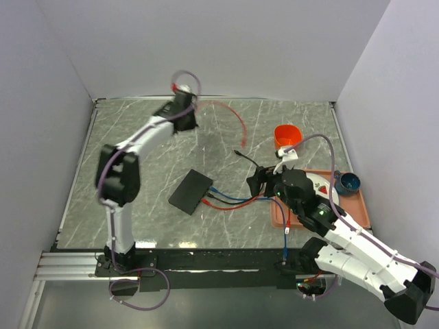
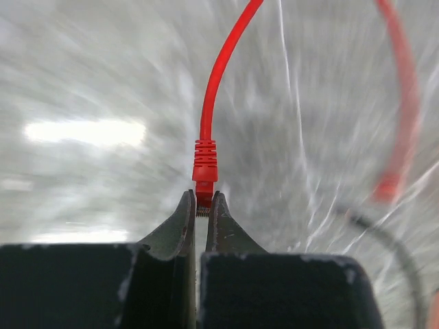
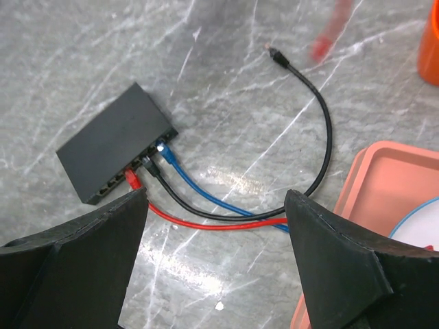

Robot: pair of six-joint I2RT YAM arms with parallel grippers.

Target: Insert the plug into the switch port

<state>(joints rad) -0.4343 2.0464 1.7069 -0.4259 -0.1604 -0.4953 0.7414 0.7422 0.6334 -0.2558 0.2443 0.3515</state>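
- The worktop (image 1: 137, 212) carries a salmon tray (image 1: 362, 209) at its right edge.
- The black switch box (image 3: 113, 140) lies flat near the worktop centre. Its switch ports (image 3: 106, 185) face the right edge.
- Red, black and blue cables (image 3: 328, 130) occupy three of the ports.
- The right fingers (image 3: 103, 233) stand wide apart and empty above the cables, beside the tray.
- The left fingers (image 2: 182, 226) are closed on the red plug (image 2: 204, 164) near the far edge, well apart from the box.
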